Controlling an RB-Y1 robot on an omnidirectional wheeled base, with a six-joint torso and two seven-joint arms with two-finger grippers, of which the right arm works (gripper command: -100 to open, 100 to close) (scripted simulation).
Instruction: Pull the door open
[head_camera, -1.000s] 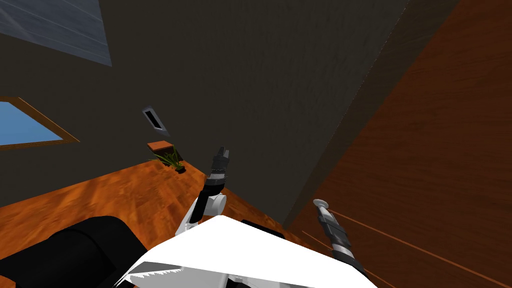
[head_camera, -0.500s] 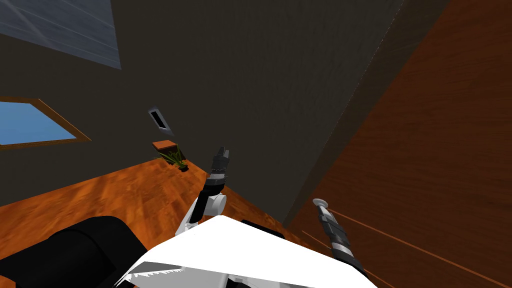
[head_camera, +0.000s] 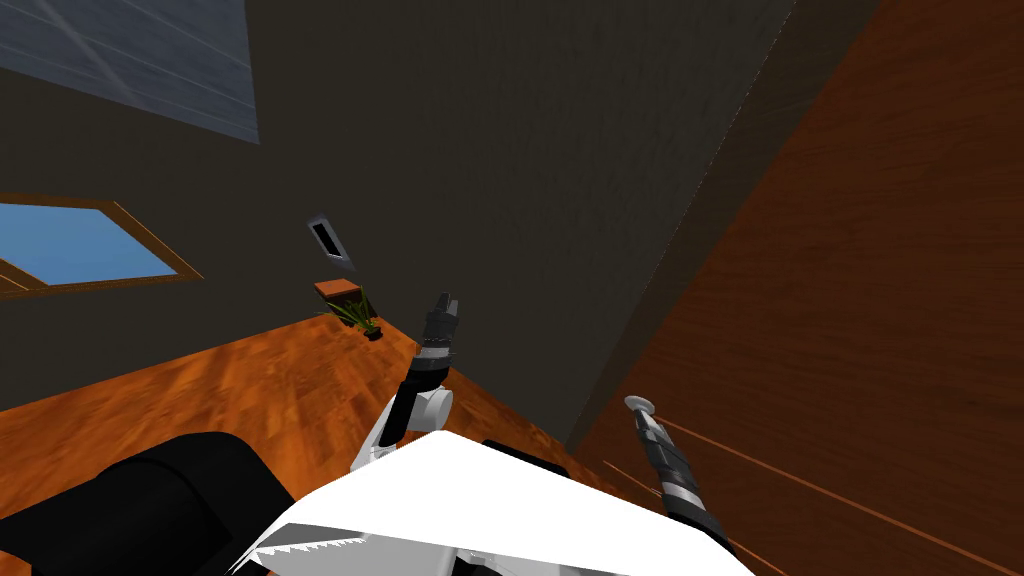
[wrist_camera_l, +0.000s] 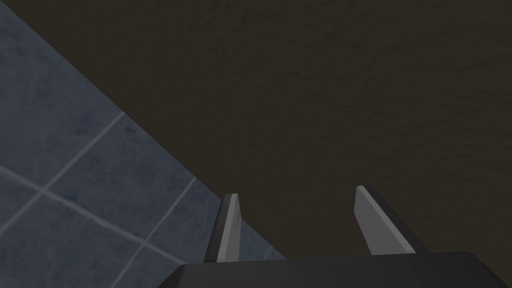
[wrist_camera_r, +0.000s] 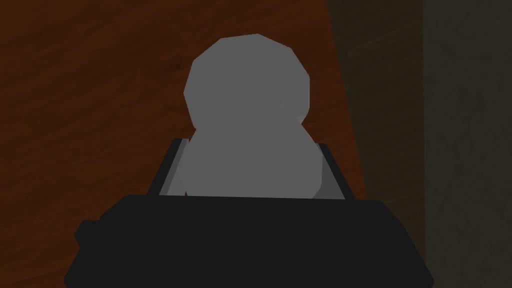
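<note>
Your right gripper (wrist_camera_r: 250, 148) is clamped on the grey knob (wrist_camera_r: 248, 100) of the brown door (wrist_camera_r: 90, 100); left gripper (wrist_camera_l: 297, 201) points forward, jaws apart.

Orange wood floor (head_camera: 250, 385) carries a small potted plant (head_camera: 358, 316).
</note>
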